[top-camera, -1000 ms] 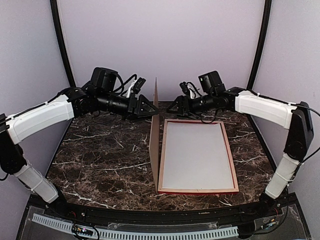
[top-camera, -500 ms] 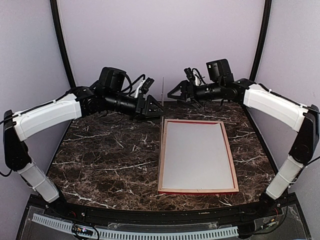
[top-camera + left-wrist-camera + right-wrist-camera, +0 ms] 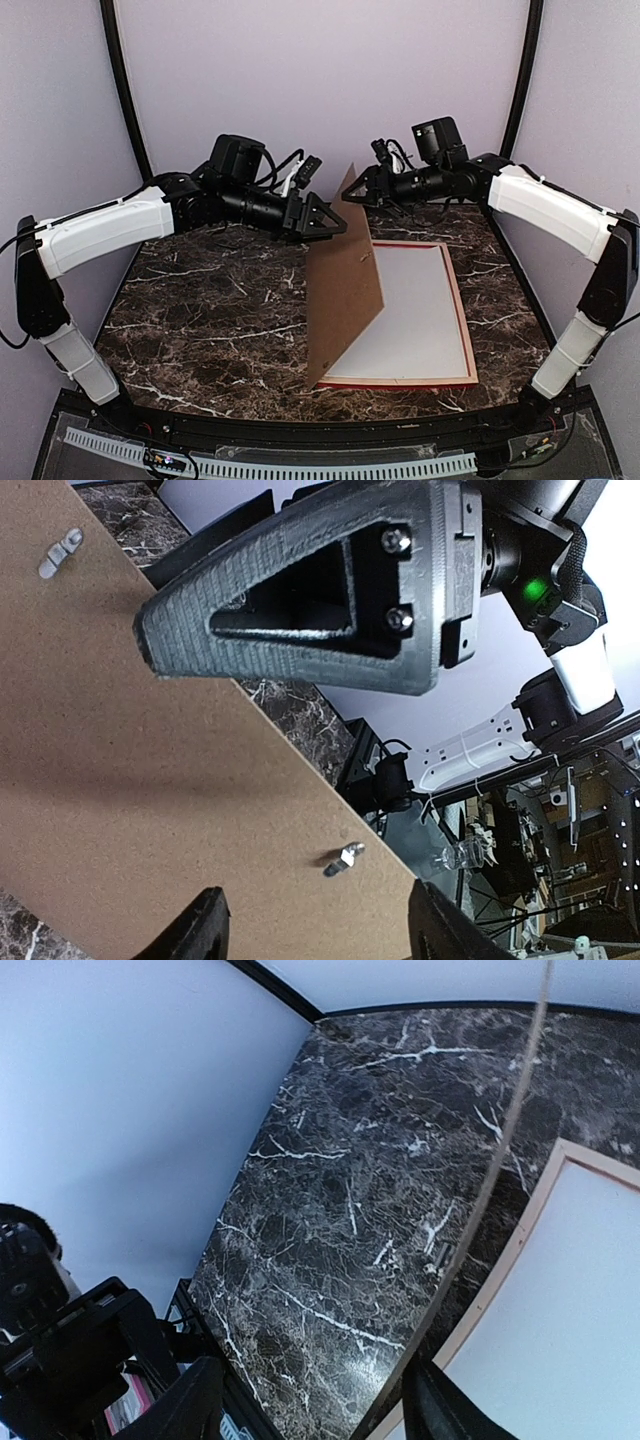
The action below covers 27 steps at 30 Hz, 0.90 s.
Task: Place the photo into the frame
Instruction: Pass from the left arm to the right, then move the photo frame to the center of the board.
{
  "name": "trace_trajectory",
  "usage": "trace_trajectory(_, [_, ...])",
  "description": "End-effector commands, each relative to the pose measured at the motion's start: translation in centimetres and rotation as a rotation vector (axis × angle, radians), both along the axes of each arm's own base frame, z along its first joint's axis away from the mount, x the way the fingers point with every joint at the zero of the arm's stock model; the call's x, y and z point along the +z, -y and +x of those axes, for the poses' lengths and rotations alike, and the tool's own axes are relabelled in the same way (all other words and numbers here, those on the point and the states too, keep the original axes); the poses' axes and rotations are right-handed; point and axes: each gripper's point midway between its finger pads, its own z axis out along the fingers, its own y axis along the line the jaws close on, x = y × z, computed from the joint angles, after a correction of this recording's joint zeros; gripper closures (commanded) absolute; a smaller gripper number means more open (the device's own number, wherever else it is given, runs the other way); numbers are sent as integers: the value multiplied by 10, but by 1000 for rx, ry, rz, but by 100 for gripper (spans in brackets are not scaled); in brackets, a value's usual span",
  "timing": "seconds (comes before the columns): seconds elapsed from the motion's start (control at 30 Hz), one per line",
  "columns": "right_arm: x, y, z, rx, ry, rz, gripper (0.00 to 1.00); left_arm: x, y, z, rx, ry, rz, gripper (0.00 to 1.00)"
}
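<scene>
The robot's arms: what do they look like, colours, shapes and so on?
The left arm and right arm have white shells between black joints, with black cables looped at the wrists. The left claw and right claw are dark, with hollow, ribbed triangular fingers held by screws.

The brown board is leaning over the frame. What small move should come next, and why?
Probably tip the board a little further right, toward lying flat. It stands on its long edge at the left rail of the frame, leaning over the white sheet inside. The left gripper and right gripper, both open, are at its far top edge.
</scene>
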Motion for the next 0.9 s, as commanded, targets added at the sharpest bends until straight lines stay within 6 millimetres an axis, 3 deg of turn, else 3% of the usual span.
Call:
trace_trajectory(0.0, [-21,12,8,-45,3,-92,43,20,-7,-2,14,87,-5,36])
trace_trajectory(0.27, [-76,17,11,-35,-70,-160,72,11,-19,-1,57,122,45,36])
trace_trajectory(0.43, [-104,18,14,-30,-97,-169,100,1,-31,2,110,143,86,35])
trace_trajectory(0.67, [-119,18,13,-18,-121,-116,100,-45,-67,18,252,92,176,35])
trace_trajectory(0.8, [-121,25,14,-49,-126,-80,100,-85,-99,24,349,16,218,35])
trace_trajectory(0.83, [-121,28,15,-64,-126,-71,100,-105,-108,23,375,-6,248,35])
trace_trajectory(0.87, [-120,30,16,-75,-124,-59,100,-109,-116,25,404,-22,251,35])
